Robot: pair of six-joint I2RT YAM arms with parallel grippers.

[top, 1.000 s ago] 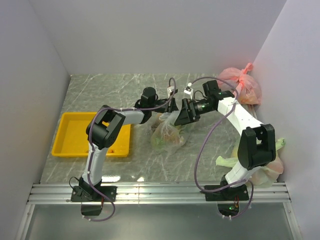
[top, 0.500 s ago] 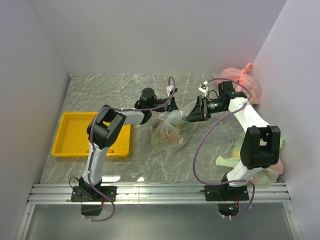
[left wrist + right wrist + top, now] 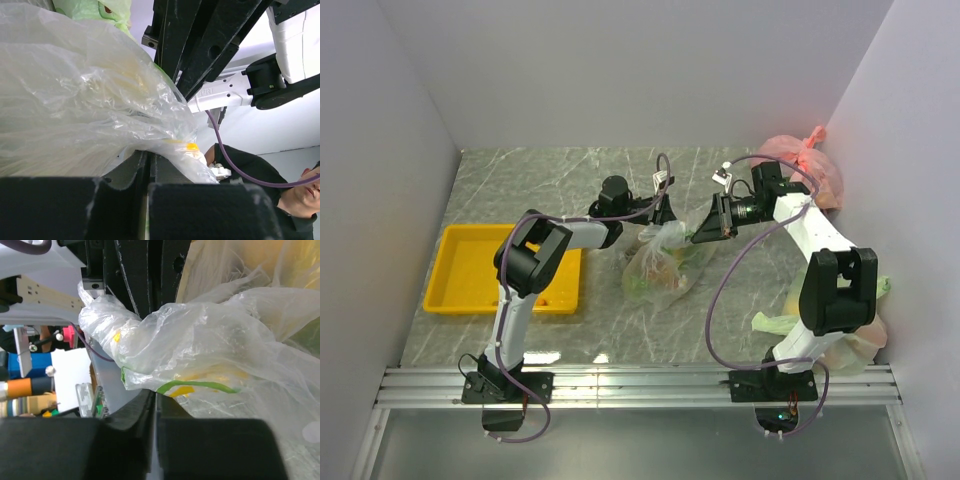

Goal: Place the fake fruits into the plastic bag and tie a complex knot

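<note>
Since a second ago the right gripper (image 3: pixel 708 226) has closed on the bag's gathered top beside the left gripper. Nearest the bases, pale green bags (image 3: pixel 775 322) lie beside the right arm and the yellow tray (image 3: pixel 460 275) beside the left. Mid-table sits the plastic bag (image 3: pixel 675 258) with the fake fruits (image 3: pixel 645 282) inside. Both wrist views show jaws pressed together, clenched on its film. Farthest back, the pink bag (image 3: pixel 805 172) rests in the corner.
</note>
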